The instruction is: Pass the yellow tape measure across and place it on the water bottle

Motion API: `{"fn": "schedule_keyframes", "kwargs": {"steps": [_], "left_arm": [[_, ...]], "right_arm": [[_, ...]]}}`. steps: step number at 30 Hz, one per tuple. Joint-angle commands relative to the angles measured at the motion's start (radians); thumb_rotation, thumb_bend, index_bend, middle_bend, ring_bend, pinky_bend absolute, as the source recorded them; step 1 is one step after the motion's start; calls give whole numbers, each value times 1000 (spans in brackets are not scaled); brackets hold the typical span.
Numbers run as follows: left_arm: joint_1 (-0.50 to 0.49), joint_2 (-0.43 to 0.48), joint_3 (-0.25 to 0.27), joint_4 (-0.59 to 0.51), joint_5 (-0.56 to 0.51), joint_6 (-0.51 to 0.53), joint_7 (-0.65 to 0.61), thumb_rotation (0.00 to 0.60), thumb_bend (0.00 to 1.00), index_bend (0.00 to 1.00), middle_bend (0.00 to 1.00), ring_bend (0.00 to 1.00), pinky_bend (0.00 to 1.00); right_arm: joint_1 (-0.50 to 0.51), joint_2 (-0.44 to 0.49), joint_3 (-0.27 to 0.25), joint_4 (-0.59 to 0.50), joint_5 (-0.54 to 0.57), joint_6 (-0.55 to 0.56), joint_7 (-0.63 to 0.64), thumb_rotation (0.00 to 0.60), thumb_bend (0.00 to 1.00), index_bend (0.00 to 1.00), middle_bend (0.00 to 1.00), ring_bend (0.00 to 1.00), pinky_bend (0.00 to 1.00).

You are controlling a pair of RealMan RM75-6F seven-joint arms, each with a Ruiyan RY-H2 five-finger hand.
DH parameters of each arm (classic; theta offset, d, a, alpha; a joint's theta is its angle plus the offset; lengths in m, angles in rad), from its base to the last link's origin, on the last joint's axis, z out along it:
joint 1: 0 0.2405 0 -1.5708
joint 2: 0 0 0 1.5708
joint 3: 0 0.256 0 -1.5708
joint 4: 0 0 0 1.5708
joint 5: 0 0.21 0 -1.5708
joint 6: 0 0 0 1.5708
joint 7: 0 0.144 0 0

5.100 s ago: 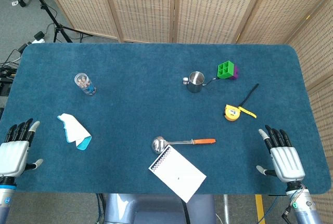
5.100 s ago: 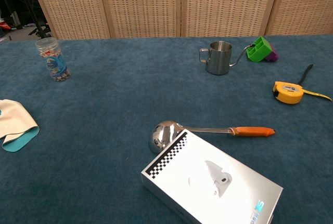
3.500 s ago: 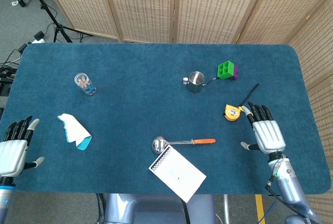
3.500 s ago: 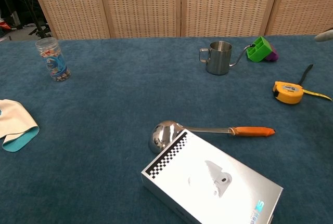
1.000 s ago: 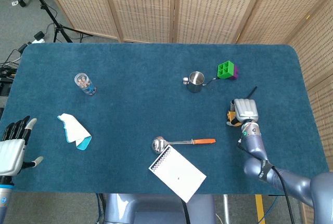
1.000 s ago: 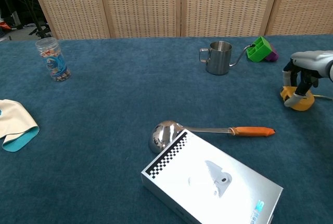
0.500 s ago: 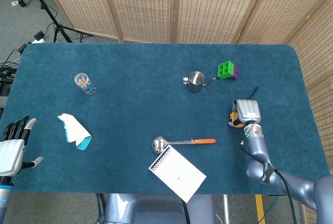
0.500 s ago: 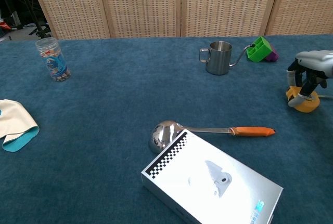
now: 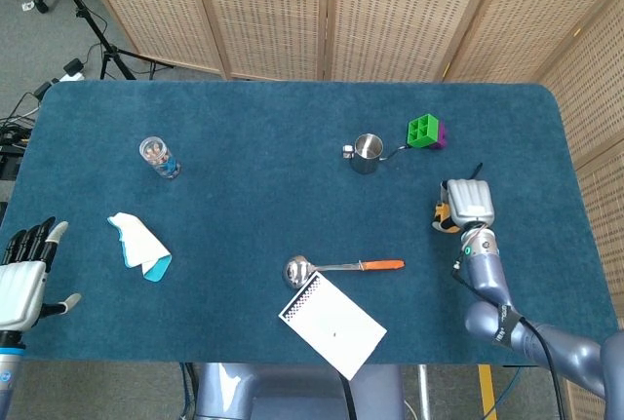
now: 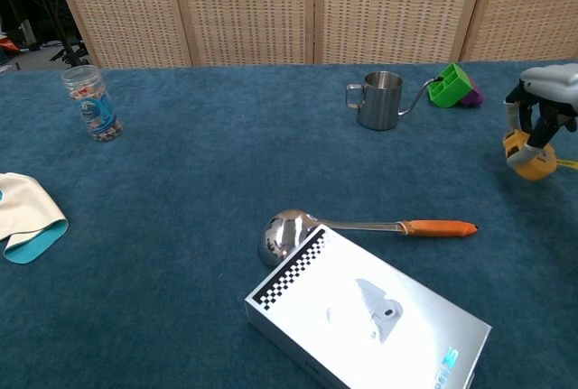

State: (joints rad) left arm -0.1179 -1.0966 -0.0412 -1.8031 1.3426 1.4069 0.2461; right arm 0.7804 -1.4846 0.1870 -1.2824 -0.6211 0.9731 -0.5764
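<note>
The yellow tape measure (image 10: 531,161) hangs just above the blue table at the right, gripped from above by my right hand (image 10: 545,100). In the head view the right hand (image 9: 469,201) covers most of the tape measure (image 9: 442,213), only a yellow edge showing. Its black strap (image 9: 475,169) trails toward the back. The water bottle (image 9: 158,158), clear with a coloured label, stands upright far left; it also appears in the chest view as the bottle (image 10: 90,103). My left hand (image 9: 21,284) is open above the table's front left corner, holding nothing.
A steel cup (image 9: 366,152) and a green box (image 9: 424,132) sit at the back right. A ladle with an orange handle (image 9: 341,267) and a white box (image 9: 331,324) lie at the front middle. A white and teal cloth (image 9: 139,246) lies near the left.
My right hand has closed on the tape measure and lifted it slightly off the table, shifting a little to the right. The left hand has stayed where it was.
</note>
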Motion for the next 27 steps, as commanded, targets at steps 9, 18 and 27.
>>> {"fn": "schedule_keyframes", "kwargs": {"steps": [9, 18, 27], "left_arm": [[3, 4, -1, -4, 4, 7, -4, 600, 91, 0, 0, 0, 0], [4, 5, -1, -11, 15, 14, -9, 600, 92, 0, 0, 0, 0], [12, 17, 2, -17, 36, 29, -36, 600, 92, 0, 0, 0, 0]], "right_arm": [[12, 84, 32, -143, 29, 89, -99, 600, 260, 705, 579, 585, 602], [43, 120, 60, -266, 37, 151, -173, 600, 260, 705, 579, 586, 602], [131, 87, 103, -363, 67, 201, -289, 600, 260, 705, 579, 586, 602]]}}
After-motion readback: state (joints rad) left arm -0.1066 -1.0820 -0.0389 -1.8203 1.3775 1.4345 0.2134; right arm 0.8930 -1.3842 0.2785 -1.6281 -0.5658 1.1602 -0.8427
